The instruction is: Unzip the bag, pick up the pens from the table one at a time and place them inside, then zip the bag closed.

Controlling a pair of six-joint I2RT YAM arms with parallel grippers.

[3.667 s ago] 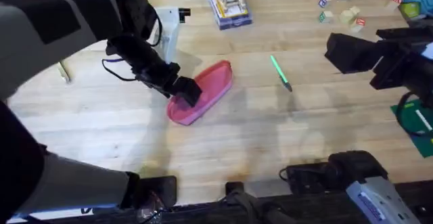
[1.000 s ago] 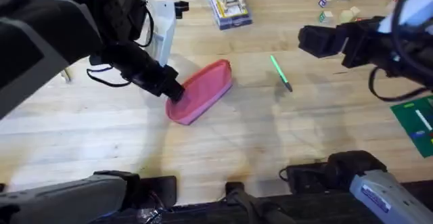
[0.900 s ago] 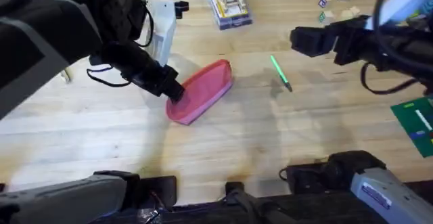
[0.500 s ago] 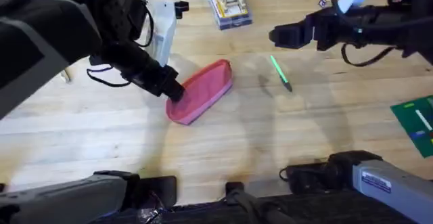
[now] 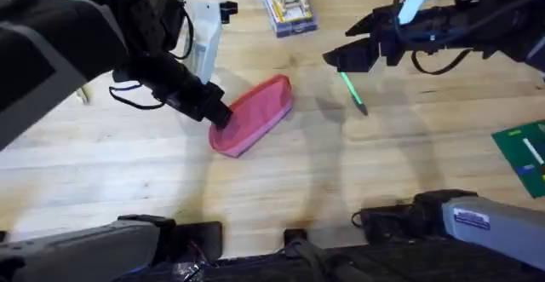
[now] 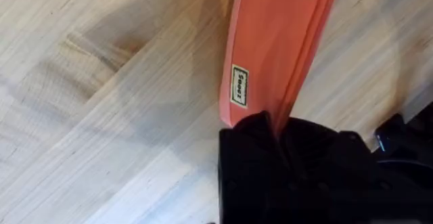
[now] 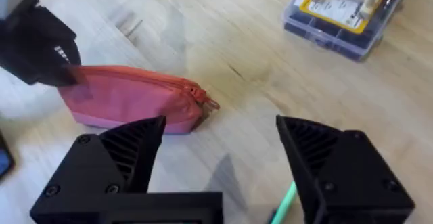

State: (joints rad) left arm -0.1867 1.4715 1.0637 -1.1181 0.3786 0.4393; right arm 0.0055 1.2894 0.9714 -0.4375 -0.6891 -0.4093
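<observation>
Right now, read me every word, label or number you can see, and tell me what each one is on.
No text reads clearly.
Small white tag on the bag: dark letters, too blurred to read.
Yellow label on the plastic box: print too small to read.
Sticker on the right arm: blue print, too blurred to read.

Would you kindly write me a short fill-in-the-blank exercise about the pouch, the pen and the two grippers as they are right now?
1. The left gripper is shut on one end of the ____ bag.
2. The pen lying on the table is bright ____.
3. The right gripper hovers with its fingers ____.

Missing words: pink; green; open
</observation>
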